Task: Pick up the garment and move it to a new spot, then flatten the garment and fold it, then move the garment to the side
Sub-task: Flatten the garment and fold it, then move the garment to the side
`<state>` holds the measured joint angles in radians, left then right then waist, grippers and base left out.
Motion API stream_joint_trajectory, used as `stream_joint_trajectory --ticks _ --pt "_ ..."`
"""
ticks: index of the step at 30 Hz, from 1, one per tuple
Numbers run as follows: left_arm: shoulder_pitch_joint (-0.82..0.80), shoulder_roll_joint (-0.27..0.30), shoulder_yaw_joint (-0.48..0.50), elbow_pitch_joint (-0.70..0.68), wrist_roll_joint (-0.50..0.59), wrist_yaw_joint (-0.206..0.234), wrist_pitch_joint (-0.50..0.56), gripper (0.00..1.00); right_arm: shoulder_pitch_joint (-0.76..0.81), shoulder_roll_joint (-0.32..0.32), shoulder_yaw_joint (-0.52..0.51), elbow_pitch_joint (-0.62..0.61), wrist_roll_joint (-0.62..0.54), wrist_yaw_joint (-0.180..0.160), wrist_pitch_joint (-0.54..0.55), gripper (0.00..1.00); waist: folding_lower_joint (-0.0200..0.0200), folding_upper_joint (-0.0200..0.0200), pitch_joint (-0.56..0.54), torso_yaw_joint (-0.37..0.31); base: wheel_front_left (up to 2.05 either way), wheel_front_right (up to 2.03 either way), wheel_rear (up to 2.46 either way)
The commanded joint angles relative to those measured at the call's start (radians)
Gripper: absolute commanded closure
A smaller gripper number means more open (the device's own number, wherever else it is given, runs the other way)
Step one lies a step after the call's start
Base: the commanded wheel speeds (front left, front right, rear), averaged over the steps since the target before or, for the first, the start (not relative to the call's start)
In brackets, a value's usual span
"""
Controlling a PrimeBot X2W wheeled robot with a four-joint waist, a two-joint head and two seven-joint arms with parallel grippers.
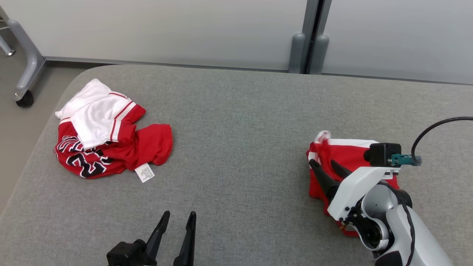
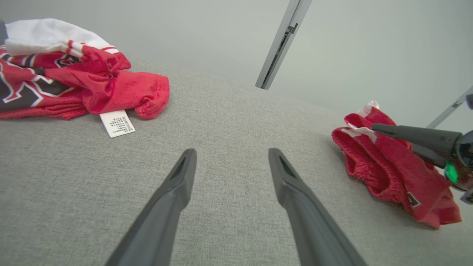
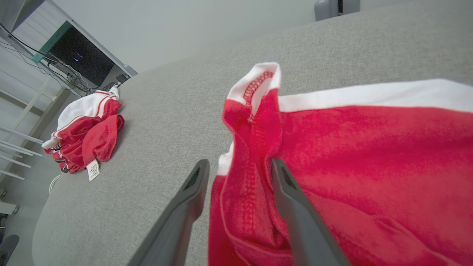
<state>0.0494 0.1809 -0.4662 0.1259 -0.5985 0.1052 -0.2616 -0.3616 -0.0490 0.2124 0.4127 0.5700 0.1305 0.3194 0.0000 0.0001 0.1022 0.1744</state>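
Red garment (image 3: 369,155) lies compact on the right side of the table (image 1: 240,129), well apart from the crumpled jersey (image 1: 111,144) at far left. Right gripper (image 3: 240,164) spread, astride a raised seam ridge, not pinching; left gripper (image 1: 180,213) spread, empty. Judgement: release step, so lift the right gripper straight up to keep either finger from snagging the ridge.

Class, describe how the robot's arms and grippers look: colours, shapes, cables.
Both the left gripper and right gripper have two long, dark, tapering fingers. The right forearm is a white and silver shell with a black seam. A black box, teal connector and black cable sit at its wrist.
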Motion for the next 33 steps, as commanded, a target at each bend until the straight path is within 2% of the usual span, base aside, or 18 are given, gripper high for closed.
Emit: stream_joint_trajectory --ticks 1,5,8,11,13,15,20,23,26,30,33 --pt "0.011 0.007 0.006 0.004 0.007 -0.009 -0.005 0.00 0.001 -0.005 0.012 -0.013 0.006 0.000 -0.023 0.00 0.0000 -0.0001 -0.019 -0.018 0.00 0.00 0.00" --pt "0.041 0.019 0.031 0.010 0.019 -0.009 -0.005 0.00 0.056 -0.009 0.080 -0.111 0.024 0.000 -0.088 0.00 0.0000 -0.0001 -0.075 -0.064 0.00 0.00 0.00" --pt "0.072 0.020 0.068 0.001 0.031 -0.004 -0.005 0.00 0.120 -0.064 0.087 -0.219 0.004 0.000 -0.135 0.00 0.0000 -0.0001 -0.121 -0.107 0.00 0.00 0.00" --pt "0.097 0.014 0.117 -0.020 0.052 -0.010 -0.005 0.00 0.192 -0.142 0.061 -0.317 -0.051 0.000 -0.197 0.00 0.0000 -0.0001 -0.142 -0.136 0.00 0.00 0.00" --pt "0.117 0.004 0.158 -0.032 0.073 -0.016 -0.005 0.00 0.252 -0.168 0.026 -0.357 -0.040 0.000 -0.246 0.00 0.0000 -0.0001 -0.152 -0.152 0.00 0.00 0.00" --pt "0.133 -0.012 0.201 -0.042 0.094 -0.023 -0.005 0.00 0.301 -0.223 -0.019 -0.368 -0.081 0.000 -0.302 0.00 0.0000 -0.0001 -0.157 -0.163 0.00 0.00 0.00" --pt "0.164 -0.050 0.292 -0.049 0.175 -0.062 -0.005 0.00 0.421 -0.277 -0.119 -0.289 -0.217 0.001 -0.484 0.00 0.0000 -0.0001 -0.165 -0.172 0.00 0.00 0.00" --pt "0.176 -0.070 0.327 -0.031 0.227 -0.094 -0.005 0.00 0.471 -0.267 -0.166 -0.210 -0.271 0.000 -0.561 0.00 0.0000 -0.0001 -0.168 -0.166 0.00 0.00 0.00" --pt "0.180 -0.089 0.356 -0.016 0.260 -0.122 -0.005 0.00 0.500 -0.238 -0.205 -0.155 -0.299 0.000 -0.583 0.00 0.0000 -0.0001 -0.165 -0.159 0.00 0.00 0.00" --pt "0.179 -0.107 0.396 -0.012 0.286 -0.152 -0.005 0.00 0.488 -0.200 -0.217 -0.169 -0.302 0.000 -0.586 0.00 0.0000 -0.0001 -0.153 -0.160 0.00 0.00 0.00" --pt "0.173 -0.114 0.406 -0.008 0.298 -0.163 -0.005 0.00 0.464 -0.199 -0.194 -0.180 -0.305 0.000 -0.586 0.00 0.0000 -0.0001 -0.145 -0.159 0.00 0.00 0.00"
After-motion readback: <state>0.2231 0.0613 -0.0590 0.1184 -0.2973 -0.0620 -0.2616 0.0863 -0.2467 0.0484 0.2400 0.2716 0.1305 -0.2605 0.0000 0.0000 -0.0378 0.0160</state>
